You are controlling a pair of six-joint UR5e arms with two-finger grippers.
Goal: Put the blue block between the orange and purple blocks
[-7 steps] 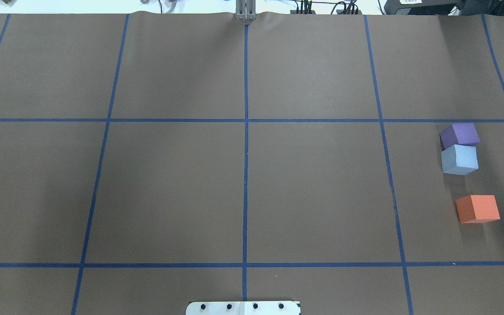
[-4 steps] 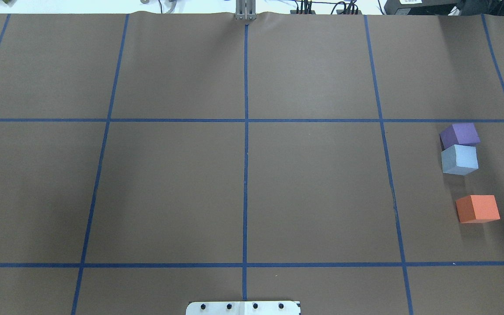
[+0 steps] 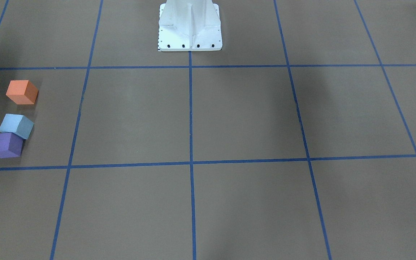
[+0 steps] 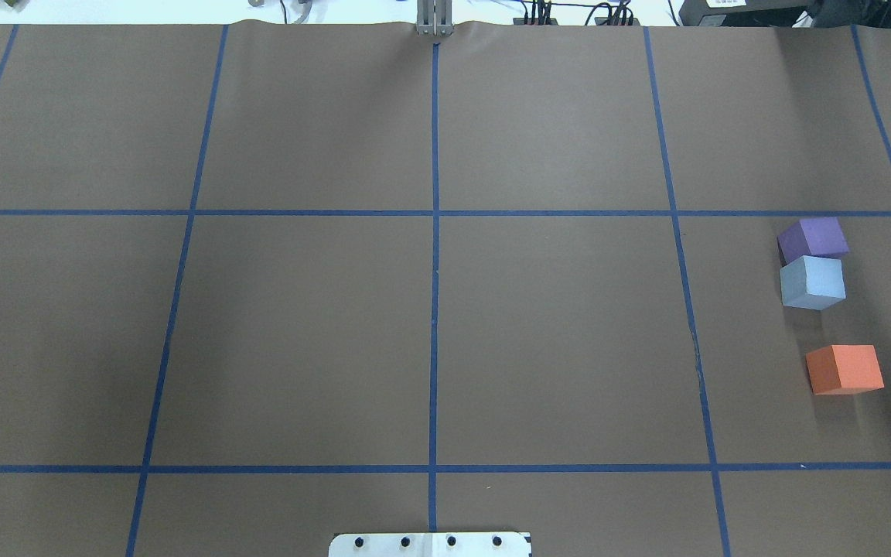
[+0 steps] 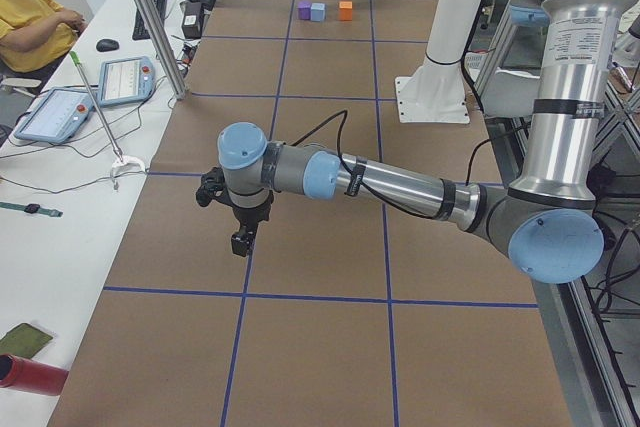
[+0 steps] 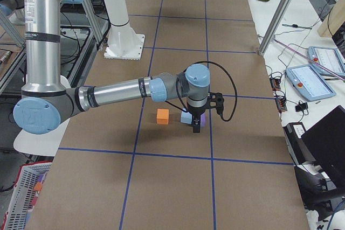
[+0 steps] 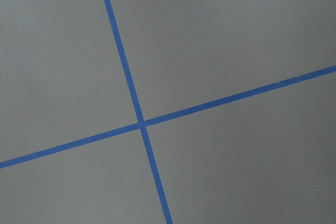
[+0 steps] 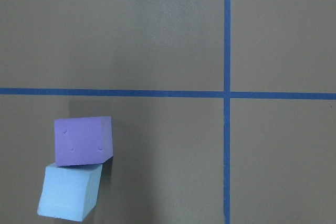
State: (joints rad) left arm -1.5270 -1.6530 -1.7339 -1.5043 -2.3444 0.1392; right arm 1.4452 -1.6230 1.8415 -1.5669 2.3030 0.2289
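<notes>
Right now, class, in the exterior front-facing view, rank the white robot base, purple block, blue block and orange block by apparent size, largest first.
1. white robot base, clearly largest.
2. purple block, blue block, orange block: near alike; purple sits nearest the camera, so no ranking.

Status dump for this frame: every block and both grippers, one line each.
blue block: resting on the table, ungripped, against the purple block, gap to the orange block.
purple block: on the table, touching the blue block.
orange block: on the table, standing alone.
left gripper: raised over bare table; jaws cannot be judged.
right gripper: raised near the blocks; jaws cannot be judged.
</notes>
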